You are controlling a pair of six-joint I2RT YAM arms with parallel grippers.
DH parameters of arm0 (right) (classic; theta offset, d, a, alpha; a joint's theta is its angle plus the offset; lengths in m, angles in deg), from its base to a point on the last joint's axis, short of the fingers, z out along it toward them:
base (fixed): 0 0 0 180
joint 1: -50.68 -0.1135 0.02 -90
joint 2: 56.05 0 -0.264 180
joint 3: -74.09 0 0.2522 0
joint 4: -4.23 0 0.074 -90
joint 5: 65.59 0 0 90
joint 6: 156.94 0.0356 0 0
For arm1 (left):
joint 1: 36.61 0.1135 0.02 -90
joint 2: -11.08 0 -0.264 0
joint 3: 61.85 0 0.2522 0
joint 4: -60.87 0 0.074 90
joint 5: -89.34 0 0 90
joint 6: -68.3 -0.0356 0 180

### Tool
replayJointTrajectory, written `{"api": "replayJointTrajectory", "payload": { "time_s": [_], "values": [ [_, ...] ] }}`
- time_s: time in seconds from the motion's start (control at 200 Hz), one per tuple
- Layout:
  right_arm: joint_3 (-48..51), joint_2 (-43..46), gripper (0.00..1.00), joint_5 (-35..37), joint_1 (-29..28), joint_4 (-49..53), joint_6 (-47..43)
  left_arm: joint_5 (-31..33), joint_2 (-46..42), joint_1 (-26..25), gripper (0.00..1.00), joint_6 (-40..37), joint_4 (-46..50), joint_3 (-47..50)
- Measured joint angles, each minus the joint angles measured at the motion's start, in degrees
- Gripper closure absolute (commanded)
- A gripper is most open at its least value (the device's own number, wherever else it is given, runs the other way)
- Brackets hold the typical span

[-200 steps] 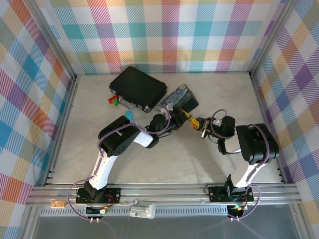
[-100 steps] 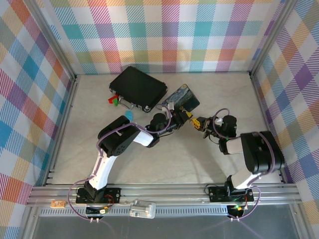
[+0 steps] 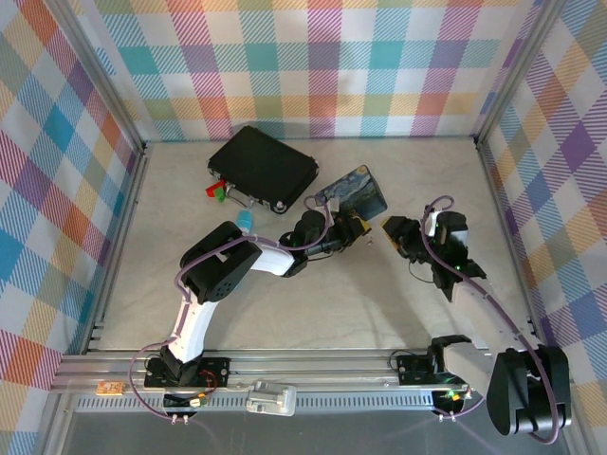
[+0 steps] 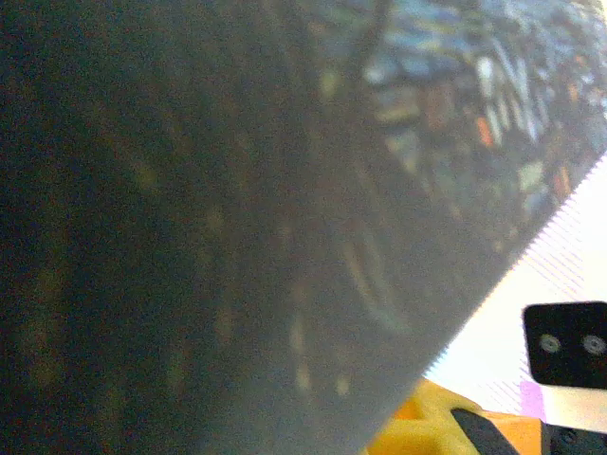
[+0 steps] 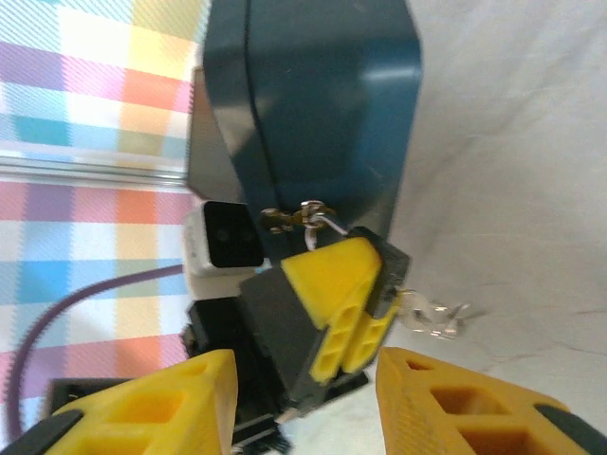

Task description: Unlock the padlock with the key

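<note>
Beside the blue painted tin box (image 5: 322, 104), the left end effector (image 5: 356, 303) clenches the tiny dark padlock (image 5: 387, 270); the thin silvery key (image 5: 432, 315) stuck in it looks light and slippery, so pinch its head. The right end effector (image 5: 303, 370) is released.

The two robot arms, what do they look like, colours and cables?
The left arm and right arm have white links, bulky black joints and purple cables looping alongside. The left claw and right claw have chunky yellow fingers on black mounts.
</note>
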Motion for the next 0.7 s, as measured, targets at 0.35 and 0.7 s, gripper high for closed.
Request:
{"api": "replayJointTrajectory", "payload": {
  "time_s": [0.35, 0.7],
  "values": [
    [0.0, 7.3, 0.48, 9.4, 0.0, 12.9, -15.4, 0.0, 0.0, -0.1, 1.0, -7.0, 16.0, -4.4],
    [0.3, 7.1, 0.46, 12.8, 0.0, 15.6, -20.6, 2.6, -0.7, -1.1, 1.0, -16.2, 35.5, -10.8]
  ]
}}
